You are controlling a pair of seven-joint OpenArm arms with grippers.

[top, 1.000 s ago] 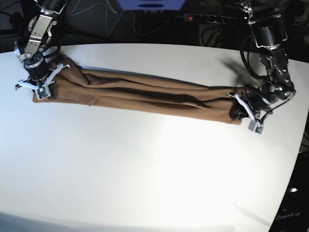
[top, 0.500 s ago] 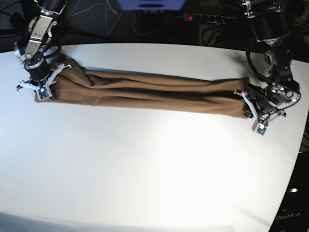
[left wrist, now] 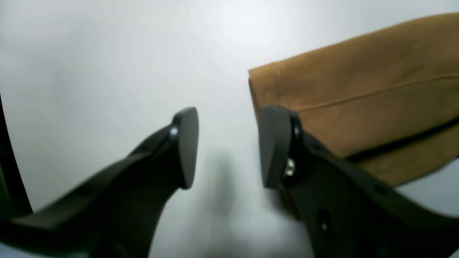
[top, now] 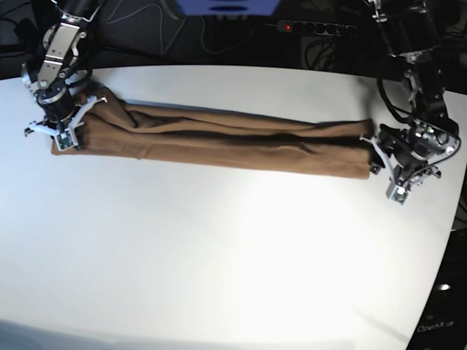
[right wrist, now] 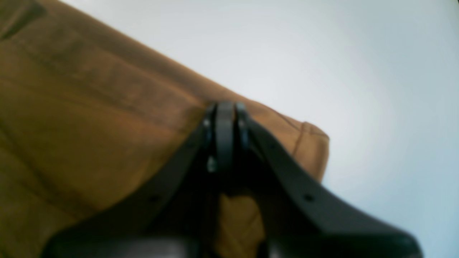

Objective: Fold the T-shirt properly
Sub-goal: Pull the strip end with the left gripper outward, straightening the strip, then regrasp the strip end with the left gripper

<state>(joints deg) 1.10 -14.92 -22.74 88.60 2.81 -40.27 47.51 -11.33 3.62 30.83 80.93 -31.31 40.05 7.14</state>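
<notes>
Base view: T-shirt (top: 241, 144) stretched into a long, narrow brown band across the far half of the white table (top: 219, 255), running from the left edge of the picture to the right, with dark creases along its length. Right gripper (top: 62, 127) at the band's left end, set down on the cloth; left gripper (top: 394, 164) at the band's right end, just off the end of the fabric. Black power strip (top: 314, 28) with a red light behind the table, among dark cables. Left wrist view: left gripper (left wrist: 227, 147) with its two black fingers parted, bare white table (left wrist: 107, 53) showing in the gap and nothing held between them. One finger (left wrist: 274, 143) right at the corner of the T-shirt (left wrist: 358, 89), the cloth lying flat on the table to the right of it, a stitched hem line running across; touching or only overlapping in the picture, cannot tell. Other finger (left wrist: 186, 143) over plain table. Right wrist view, somewhat blurred: right gripper (right wrist: 225, 122) with fingers pressed together, no gap visible, tips set into the upper edge of the T-shirt (right wrist: 89, 118) and pinching the fabric there. Brown cloth filling the left half of the picture and passing under the fingers, a folded corner with a seam sticking out to the right of them. White table (right wrist: 358, 71) beyond the cloth.
</notes>
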